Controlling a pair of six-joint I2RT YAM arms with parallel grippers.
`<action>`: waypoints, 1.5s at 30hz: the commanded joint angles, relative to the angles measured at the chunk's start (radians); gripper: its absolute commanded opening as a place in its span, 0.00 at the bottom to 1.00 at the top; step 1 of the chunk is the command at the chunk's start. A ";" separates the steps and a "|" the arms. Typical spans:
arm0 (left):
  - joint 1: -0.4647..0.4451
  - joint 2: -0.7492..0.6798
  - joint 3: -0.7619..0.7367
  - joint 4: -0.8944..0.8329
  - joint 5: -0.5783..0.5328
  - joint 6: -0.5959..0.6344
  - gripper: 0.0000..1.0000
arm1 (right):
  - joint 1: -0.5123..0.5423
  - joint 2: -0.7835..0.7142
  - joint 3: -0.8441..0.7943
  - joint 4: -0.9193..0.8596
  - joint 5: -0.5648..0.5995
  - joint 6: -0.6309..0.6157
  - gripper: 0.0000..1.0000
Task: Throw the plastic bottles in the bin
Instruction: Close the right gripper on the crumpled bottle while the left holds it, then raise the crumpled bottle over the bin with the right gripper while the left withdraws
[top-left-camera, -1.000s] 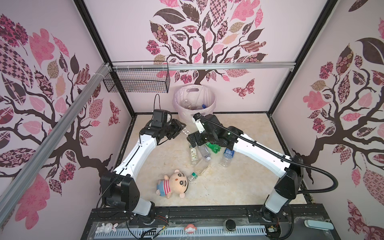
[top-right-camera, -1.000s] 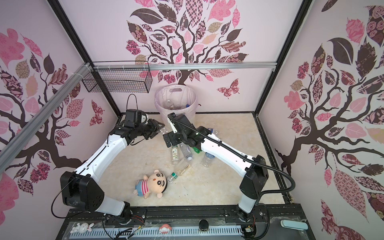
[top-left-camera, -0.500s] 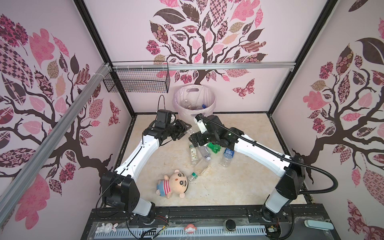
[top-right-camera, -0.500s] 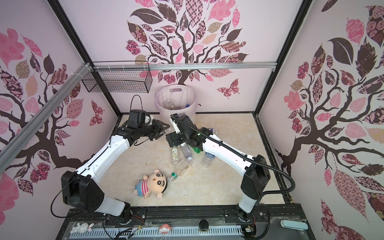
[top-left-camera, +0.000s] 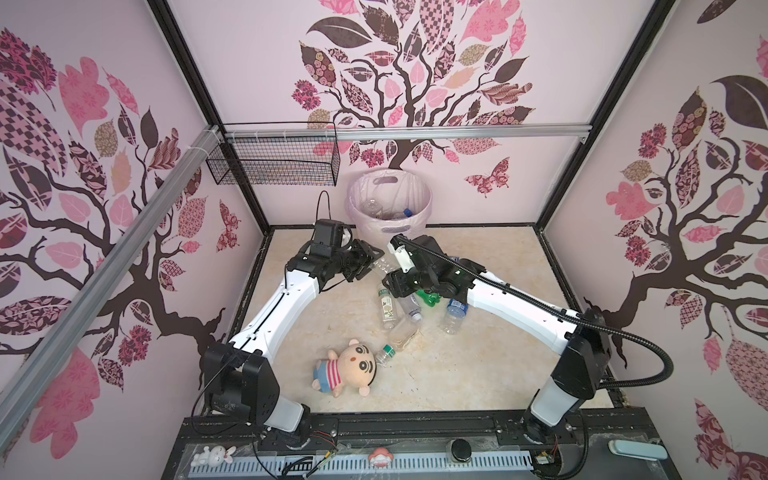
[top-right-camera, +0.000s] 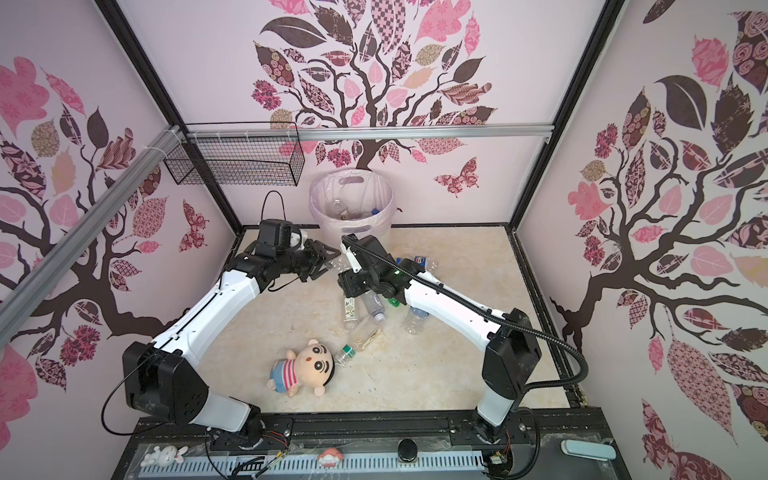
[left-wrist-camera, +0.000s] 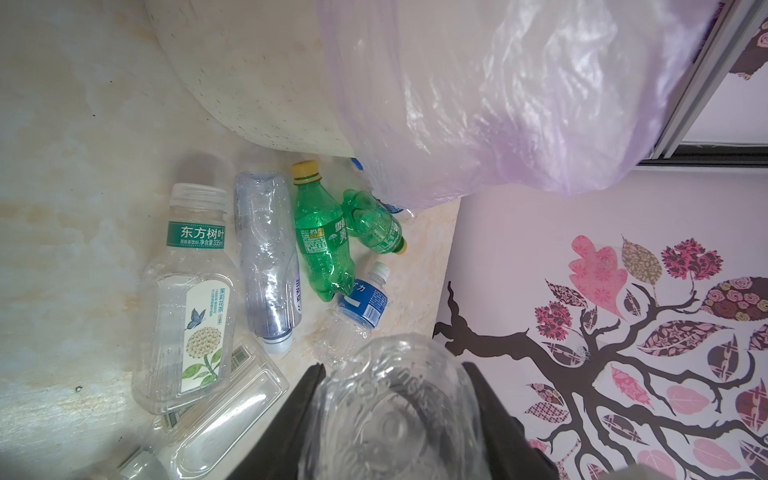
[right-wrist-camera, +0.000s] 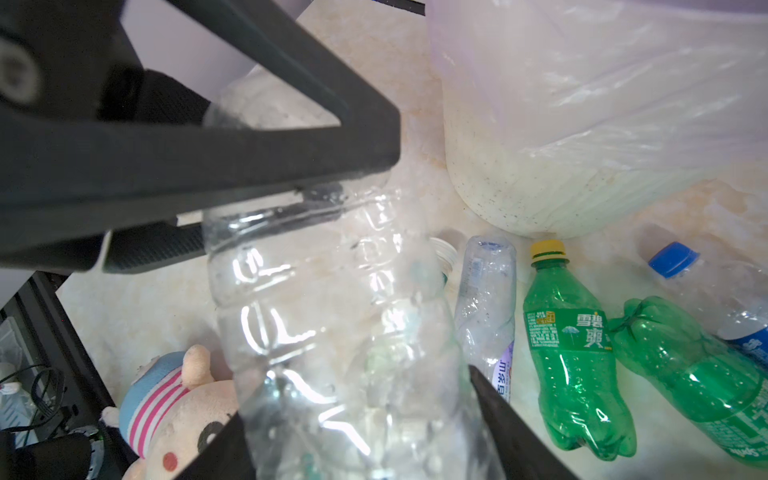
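- Just in front of the bin (top-left-camera: 417, 222) the two arms meet, with one clear bottle (top-left-camera: 381, 263) held off the desk (top-left-camera: 478, 374) between them.
- From above, the left gripper (top-left-camera: 368, 259) and right gripper (top-left-camera: 390, 286) are too small to judge. The wrist views settle it.
- Left wrist view: the left jaws are clamped on the bottle.
- Right wrist view: the right jaws are still closing around the same bottle, and the left jaws pinch it farther along.
- Only the top views look into the bin, where binned bottles (top-left-camera: 374, 205) lie inside.
- Green bottles (left-wrist-camera: 322, 241) lie side by side at the bin's foot. They are plain in both wrist views but mostly hidden under the right arm from above.
- The doll (top-left-camera: 349, 368) lies nearer the front, well apart from the bin. The left wrist view misses it.
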 joint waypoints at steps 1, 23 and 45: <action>-0.008 -0.015 0.034 0.007 0.004 -0.011 0.47 | -0.001 -0.062 -0.002 0.006 0.004 0.016 0.61; 0.019 0.001 0.360 -0.190 -0.110 -0.084 0.95 | -0.016 -0.088 0.142 -0.074 0.066 0.044 0.44; -0.104 0.040 0.691 -0.247 -0.219 -0.055 0.97 | -0.207 0.123 1.011 0.072 0.318 -0.103 0.50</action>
